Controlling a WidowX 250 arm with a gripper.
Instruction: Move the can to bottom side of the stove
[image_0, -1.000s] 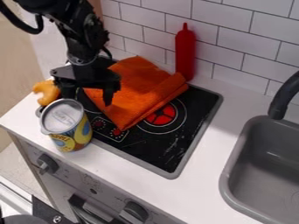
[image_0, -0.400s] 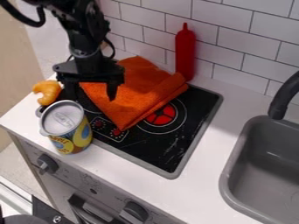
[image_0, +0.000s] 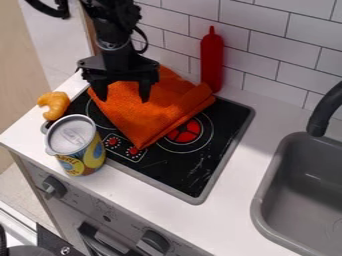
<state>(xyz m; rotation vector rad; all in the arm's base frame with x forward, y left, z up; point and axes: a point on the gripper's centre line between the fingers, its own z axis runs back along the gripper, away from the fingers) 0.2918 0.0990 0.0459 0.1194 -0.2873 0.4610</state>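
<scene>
Black fingers (image_0: 145, 91): parted, with nothing gripped between them; you have them pointing down over the orange cloth (image_0: 150, 117), well apart from the can.
Can (image_0: 83, 159): upright on the white surface (image_0: 224, 217), just off the front-left part of the stove (image_0: 174, 172). Its body hides the stove edge behind it, so you can't be sure whether the two touch.
Step at the stove: with the can by the front edge and your fingers free, this looks to me like the clearing-off step, the placing probably done. If you take "bottom side" to mean further along that front edge, you would be at the approach instead.
Next move for the arm: if you accept the can's spot, lift clear and leave it alone. If you don't, travel above the orange cloth, come down over the can with your fingers well spread, and close on its sides below the lid.
Yellow curved piece (image_0: 59, 102): just behind the can near the stove's left edge; any fresh approach should give you room around it.
Orange cloth, as a risk: lying across the stove under your fingers, it could snag if you go sideways too low. Rise first.
</scene>
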